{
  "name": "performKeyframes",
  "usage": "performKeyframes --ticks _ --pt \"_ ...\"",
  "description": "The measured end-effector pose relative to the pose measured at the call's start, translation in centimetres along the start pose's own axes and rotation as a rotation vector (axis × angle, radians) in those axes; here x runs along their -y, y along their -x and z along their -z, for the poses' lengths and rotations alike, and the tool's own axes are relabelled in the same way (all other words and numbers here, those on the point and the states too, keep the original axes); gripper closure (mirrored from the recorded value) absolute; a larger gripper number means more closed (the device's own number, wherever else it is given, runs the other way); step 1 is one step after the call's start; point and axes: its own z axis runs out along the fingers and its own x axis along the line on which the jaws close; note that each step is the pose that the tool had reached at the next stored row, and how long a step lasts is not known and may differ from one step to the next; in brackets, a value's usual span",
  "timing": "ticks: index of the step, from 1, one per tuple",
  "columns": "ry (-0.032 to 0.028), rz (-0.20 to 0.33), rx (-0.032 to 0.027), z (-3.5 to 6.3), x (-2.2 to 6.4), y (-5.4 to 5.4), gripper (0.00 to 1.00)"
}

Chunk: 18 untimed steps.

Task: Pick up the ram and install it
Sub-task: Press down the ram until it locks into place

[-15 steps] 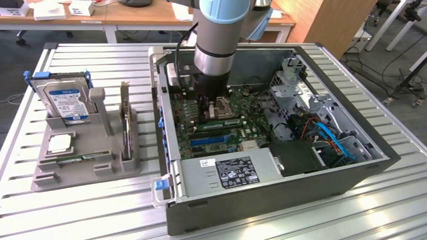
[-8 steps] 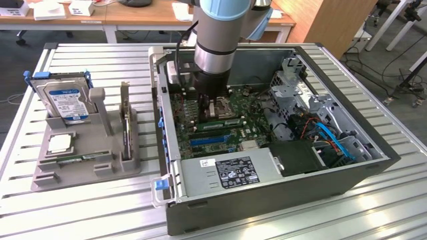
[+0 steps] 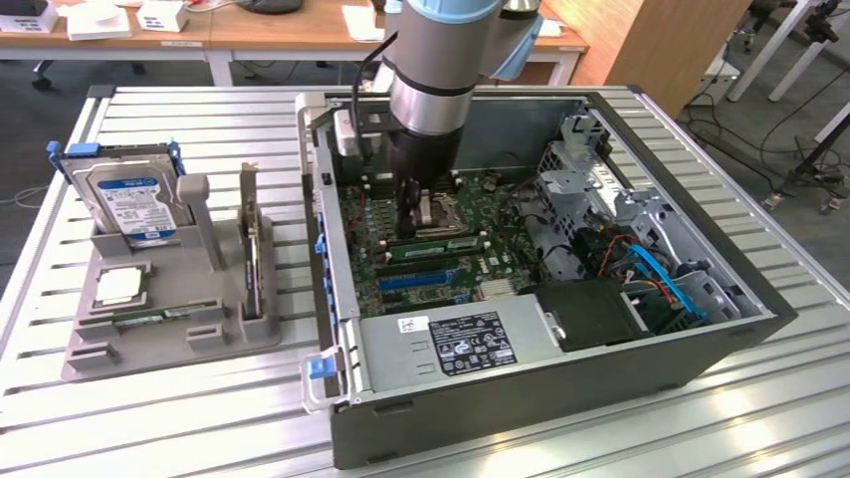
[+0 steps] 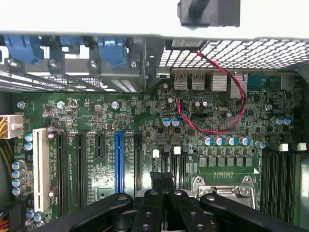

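A robotics lab or test workshop — an opened computer case (image 3: 531, 299) sits on a ribbed aluminium surface (image 3: 743, 418) beside a grey fixture (image 3: 173, 319) holding spare parts, with wooden desks (image 3: 306, 30), stands and trailing cables (image 3: 797, 159) on the carpeted floor behind.

Behind your ribbed metal table (image 3: 743, 418) you see a dark grey floor (image 3: 173, 70). A long wooden desk (image 3: 293, 30) with white legs runs along the far side, carrying white boxes (image 3: 162, 14). A wooden cabinet (image 3: 664, 40) stands toward the exterior view's right, beside black cables (image 3: 743, 139) and stand legs (image 3: 810, 169).
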Motion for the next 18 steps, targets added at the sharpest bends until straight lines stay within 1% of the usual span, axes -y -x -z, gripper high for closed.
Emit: performKeyframes --ticks 18 --pt "0.0000 0.000 0.0000 0.06 3.10 0.0 0.91"
